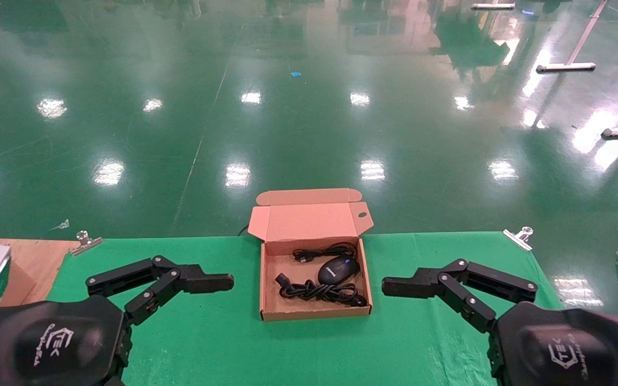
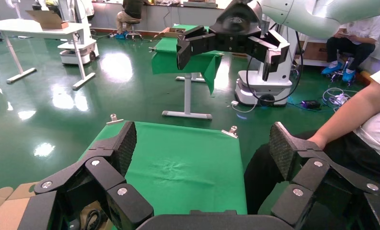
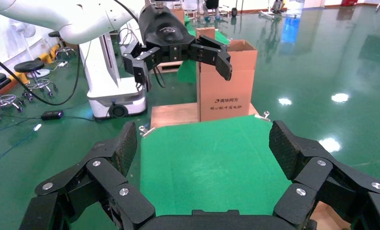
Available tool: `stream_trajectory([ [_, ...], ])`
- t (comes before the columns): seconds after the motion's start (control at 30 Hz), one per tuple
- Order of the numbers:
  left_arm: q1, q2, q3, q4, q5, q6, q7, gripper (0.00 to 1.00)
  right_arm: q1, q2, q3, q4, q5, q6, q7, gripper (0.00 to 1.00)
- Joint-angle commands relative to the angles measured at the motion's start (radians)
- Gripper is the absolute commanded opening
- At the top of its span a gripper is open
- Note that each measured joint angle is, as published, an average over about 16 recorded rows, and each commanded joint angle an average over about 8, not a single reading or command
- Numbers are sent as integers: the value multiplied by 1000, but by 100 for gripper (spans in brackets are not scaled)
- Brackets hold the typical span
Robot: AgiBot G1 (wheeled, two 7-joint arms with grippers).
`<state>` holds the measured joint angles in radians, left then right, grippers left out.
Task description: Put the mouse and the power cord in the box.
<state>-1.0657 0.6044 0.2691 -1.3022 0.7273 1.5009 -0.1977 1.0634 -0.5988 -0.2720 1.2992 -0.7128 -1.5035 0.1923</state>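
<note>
The box (image 1: 314, 313) lies open in the middle of the green table, its flap lid (image 1: 309, 220) folded back over the far edge. Inside lies the mouse (image 1: 337, 269), with its thin cable (image 1: 325, 251) coiled behind it. The power cord (image 1: 319, 292) is bundled along the box's near side. My left gripper (image 1: 218, 282) hovers open just left of the box, holding nothing. My right gripper (image 1: 395, 287) mirrors it on the right, also open and holding nothing. Each wrist view shows its own wide-spread fingers over bare cloth, the left gripper (image 2: 203, 139) and the right gripper (image 3: 203, 139).
Metal clips (image 1: 86, 239) (image 1: 521, 236) pin the cloth at the far corners. A wooden board (image 1: 30, 257) adjoins the table's left end, with a tall printed carton (image 3: 226, 81) standing on it. A seated person (image 2: 360, 120) is beside the table's right end.
</note>
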Motion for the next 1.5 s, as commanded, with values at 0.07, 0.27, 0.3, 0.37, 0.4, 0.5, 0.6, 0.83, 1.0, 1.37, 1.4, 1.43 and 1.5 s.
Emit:
stream_trajectory([
  [0.07, 2, -2, -3, -4, -1, 1, -2, 100, -3, 3, 2, 4, 5, -2, 1, 100],
  [0.27, -2, 2, 3, 6, -1, -1, 4, 100, 3, -4, -2, -5, -5, 2, -2, 100],
  [0.3, -3, 2, 4, 7, -1, -1, 5, 100, 4, -5, -3, -6, -6, 3, -2, 100],
  [0.37, -4, 3, 5, 9, -1, -2, 6, 100, 5, -6, -4, -7, -8, 4, -3, 100],
  [0.4, -4, 4, 5, 10, 0, -2, 6, 100, 6, -7, -4, -8, -9, 4, -4, 100],
  [0.5, -6, 5, 7, 12, 0, -3, 8, 100, 7, -9, -5, -10, -12, 5, -4, 100],
  [0.6, -7, 5, 8, 14, 1, -4, 9, 100, 8, -10, -6, -12, -14, 6, -5, 100],
  [0.83, -8, 6, 10, 17, 2, -5, 11, 100, 10, -12, -7, -15, -17, 8, -6, 100],
  [1.0, -9, 7, 10, 18, 3, -6, 12, 100, 11, -13, -8, -16, -18, 8, -6, 100],
  [1.37, -9, 7, 11, 20, 3, -6, 12, 100, 12, -14, -9, -17, -19, 9, -7, 100],
  [1.4, -9, 7, 11, 20, 4, -6, 12, 100, 12, -14, -9, -17, -19, 9, -7, 100],
  [1.43, -9, 7, 11, 20, 4, -6, 12, 100, 12, -14, -9, -17, -19, 9, -7, 100],
  [1.5, -9, 7, 11, 20, 4, -6, 12, 100, 12, -14, -9, -17, -20, 9, -7, 100],
])
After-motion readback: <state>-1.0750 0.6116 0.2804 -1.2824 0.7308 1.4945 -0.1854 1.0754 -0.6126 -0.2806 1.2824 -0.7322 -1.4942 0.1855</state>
